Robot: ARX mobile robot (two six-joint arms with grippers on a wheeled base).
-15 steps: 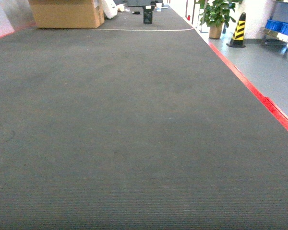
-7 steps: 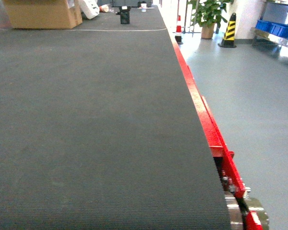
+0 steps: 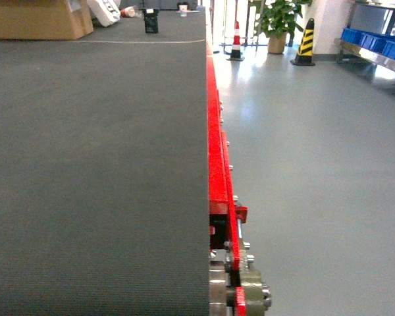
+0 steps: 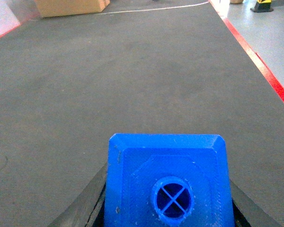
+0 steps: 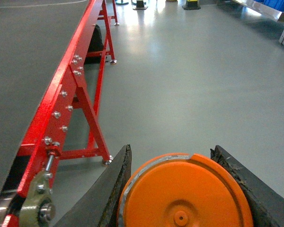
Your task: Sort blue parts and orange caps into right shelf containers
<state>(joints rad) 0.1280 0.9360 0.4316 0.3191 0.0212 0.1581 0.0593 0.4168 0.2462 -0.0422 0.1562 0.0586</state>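
- Your left gripper (image 4: 168, 208) has its dark fingers (image 4: 87, 201) pinching the blue part (image 4: 168, 177) from both sides; the round hole with a cross inside faces the wrist camera.
- That part hangs above the dark belt surface (image 4: 132, 71), away from its red right edge (image 4: 265, 71).
- Your right gripper (image 5: 184, 189) has its fingers (image 5: 113, 189) pressed on either side of the orange cap (image 5: 184, 194), flat end toward the camera.
- The cap is over the grey floor (image 5: 189, 71), beside the red frame (image 5: 61, 99).
- In the head view, the blue containers (image 3: 375, 41) sit on a shelf at far right, well apart from the belt.
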